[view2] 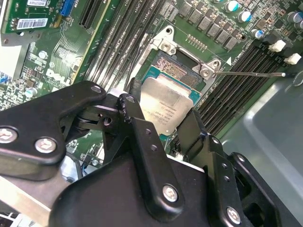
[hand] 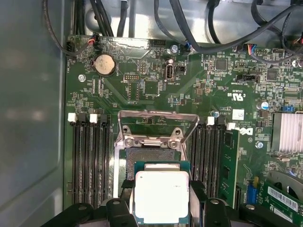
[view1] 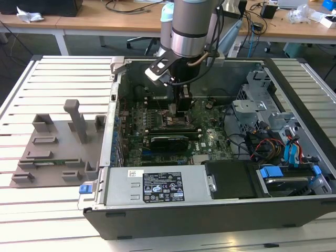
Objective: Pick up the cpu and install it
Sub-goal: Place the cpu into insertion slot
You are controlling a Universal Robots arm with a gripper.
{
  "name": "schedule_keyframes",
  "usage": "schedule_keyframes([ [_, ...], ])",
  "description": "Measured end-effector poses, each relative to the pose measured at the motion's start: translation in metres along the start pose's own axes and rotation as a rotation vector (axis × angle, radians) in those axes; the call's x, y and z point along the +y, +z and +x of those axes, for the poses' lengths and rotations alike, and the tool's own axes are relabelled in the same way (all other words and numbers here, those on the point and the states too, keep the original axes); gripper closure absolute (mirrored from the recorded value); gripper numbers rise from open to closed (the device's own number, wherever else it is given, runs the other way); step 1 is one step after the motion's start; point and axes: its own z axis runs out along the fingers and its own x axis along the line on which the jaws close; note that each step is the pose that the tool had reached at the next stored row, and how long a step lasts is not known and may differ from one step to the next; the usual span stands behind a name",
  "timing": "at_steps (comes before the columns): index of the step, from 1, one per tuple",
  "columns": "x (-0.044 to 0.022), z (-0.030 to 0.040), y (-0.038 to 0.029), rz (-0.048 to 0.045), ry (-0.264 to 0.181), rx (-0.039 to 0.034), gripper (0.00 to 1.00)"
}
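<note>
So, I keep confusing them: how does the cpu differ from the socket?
The cpu has a pale silver top; the socket is dark with a metal frame. The cpu is held by the gripper; the socket is fixed to the green board. Both are roughly square.

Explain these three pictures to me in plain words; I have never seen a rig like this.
The exterior view is taken from off the machine: a robot arm reaches down into an open computer case lying on a slatted table, beside a grey fixture plate. Both wrist views come from cameras riding on the arm, looking at the green motherboard. The black tool at the arm's end is closed on the cpu, a small silver square chip, held over the open socket.
</note>
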Motion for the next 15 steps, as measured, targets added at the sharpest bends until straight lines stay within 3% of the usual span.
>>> schedule_keyframes([
  [15, -0.0007, 0.0034, 0.0111, -0.0001, 0.0, 0.0002, 0.45],
])
